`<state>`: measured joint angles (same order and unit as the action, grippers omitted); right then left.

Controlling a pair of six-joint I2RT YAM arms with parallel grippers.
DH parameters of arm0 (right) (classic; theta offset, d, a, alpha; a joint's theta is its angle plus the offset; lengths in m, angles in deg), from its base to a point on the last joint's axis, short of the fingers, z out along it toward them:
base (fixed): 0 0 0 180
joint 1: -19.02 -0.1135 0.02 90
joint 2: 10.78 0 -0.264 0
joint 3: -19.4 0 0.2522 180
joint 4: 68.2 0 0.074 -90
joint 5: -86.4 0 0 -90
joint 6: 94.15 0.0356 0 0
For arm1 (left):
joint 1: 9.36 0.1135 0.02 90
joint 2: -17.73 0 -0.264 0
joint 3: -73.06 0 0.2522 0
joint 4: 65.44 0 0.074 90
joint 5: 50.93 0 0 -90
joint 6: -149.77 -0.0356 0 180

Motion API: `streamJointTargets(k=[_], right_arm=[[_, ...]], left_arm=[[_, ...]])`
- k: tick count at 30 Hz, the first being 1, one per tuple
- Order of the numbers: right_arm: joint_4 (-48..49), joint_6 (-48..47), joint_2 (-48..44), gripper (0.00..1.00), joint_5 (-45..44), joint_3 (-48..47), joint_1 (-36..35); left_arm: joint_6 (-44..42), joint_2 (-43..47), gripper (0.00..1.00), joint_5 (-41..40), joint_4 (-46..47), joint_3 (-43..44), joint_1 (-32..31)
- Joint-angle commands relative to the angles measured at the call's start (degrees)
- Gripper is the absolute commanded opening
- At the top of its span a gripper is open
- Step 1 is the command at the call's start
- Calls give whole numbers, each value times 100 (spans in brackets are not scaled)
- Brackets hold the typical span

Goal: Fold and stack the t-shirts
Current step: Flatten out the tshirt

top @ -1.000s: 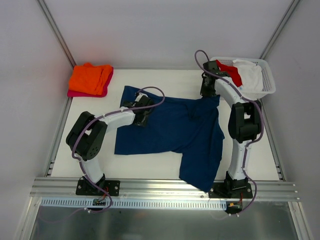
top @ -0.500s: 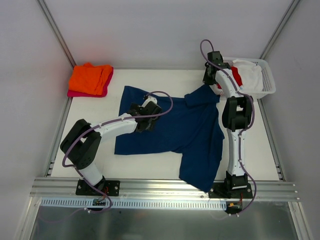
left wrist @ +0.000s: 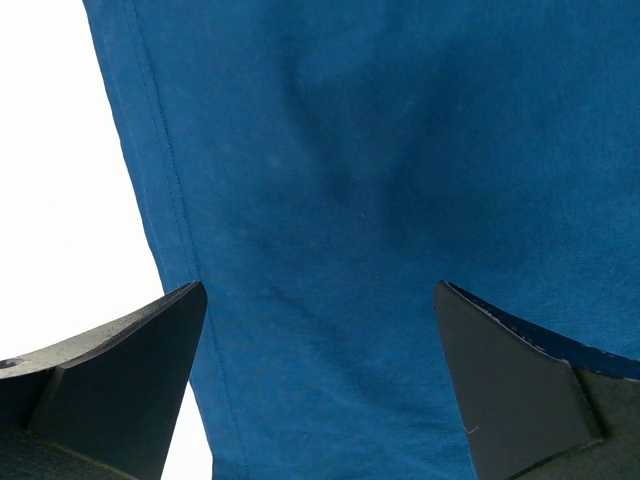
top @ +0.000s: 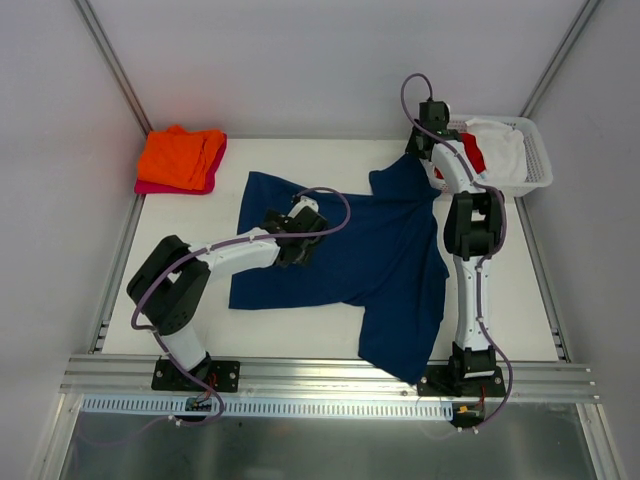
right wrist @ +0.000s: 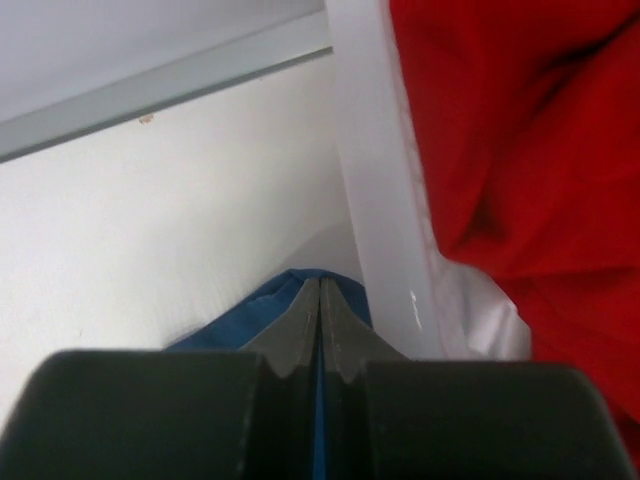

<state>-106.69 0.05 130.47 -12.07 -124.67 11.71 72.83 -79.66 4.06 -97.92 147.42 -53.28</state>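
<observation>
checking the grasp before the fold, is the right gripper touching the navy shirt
Touching. The right wrist view shows the right gripper shut, with an edge of the navy shirt pinched between its fingers.

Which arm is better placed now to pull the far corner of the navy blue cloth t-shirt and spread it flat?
Probably the right. The right end effector is shut on the navy blue cloth t-shirt at its far corner. The left end effector hangs open above the cloth, holding nothing.

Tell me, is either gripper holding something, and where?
The right gripper pinches the navy t-shirt by its far edge; the open left gripper holds nothing.
</observation>
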Motion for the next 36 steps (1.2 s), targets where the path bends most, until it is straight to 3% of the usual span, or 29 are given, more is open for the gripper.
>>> streamJointTargets(k=[1,15,19,21,22,23,29,34,36], right_arm=[[714,203,359,0,126,-267,98],[2393,967,842,0,267,-268,116],[3122,1476,1062,1,706,-268,125],[3237,1574,1150,26,680,-312,107],[3273,1600,1159,47,636,-303,116],[3308,1592,1159,99,601,-312,107],[3185,1118,476,99,364,240,116],[3353,995,-939,99,381,1892,107],[3029,837,-1773,99,373,2523,46]], left_arm=[[65,9,99,-112,-18,224,-64],[91,281,99,-138,-26,93,-152],[92,316,99,-173,-18,75,-152],[74,316,99,-182,-18,84,-152],[74,316,99,-191,-26,92,-152],[65,334,99,-191,-26,75,-152],[-31,580,99,-647,-9,48,-152],[-295,606,99,-1026,61,242,-82],[-391,711,99,-800,236,268,164]])
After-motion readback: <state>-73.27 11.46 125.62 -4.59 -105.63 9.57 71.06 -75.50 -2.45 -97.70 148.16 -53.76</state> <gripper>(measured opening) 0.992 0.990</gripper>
